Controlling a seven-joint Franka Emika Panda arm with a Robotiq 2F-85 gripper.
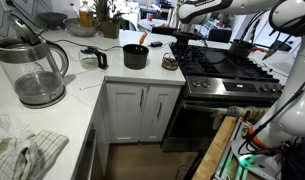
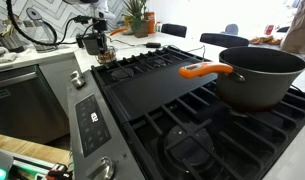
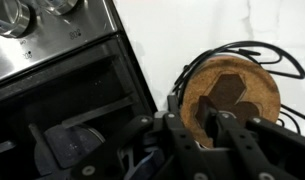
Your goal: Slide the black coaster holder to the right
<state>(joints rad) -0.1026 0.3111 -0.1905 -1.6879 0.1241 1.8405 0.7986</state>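
- Black coaster holder [image 3: 230, 92] is seen on the counter [image 3: 192, 30], just beside the stove [image 3: 62, 90].
- Jaws are set narrow above it; it is not gripped.
- Risk: holder tipped or lost if pushed too high.

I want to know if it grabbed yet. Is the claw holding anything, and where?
No, nothing is held. The gripper hovers above the black coaster holder, reaching over it, but a real pinch does not show.
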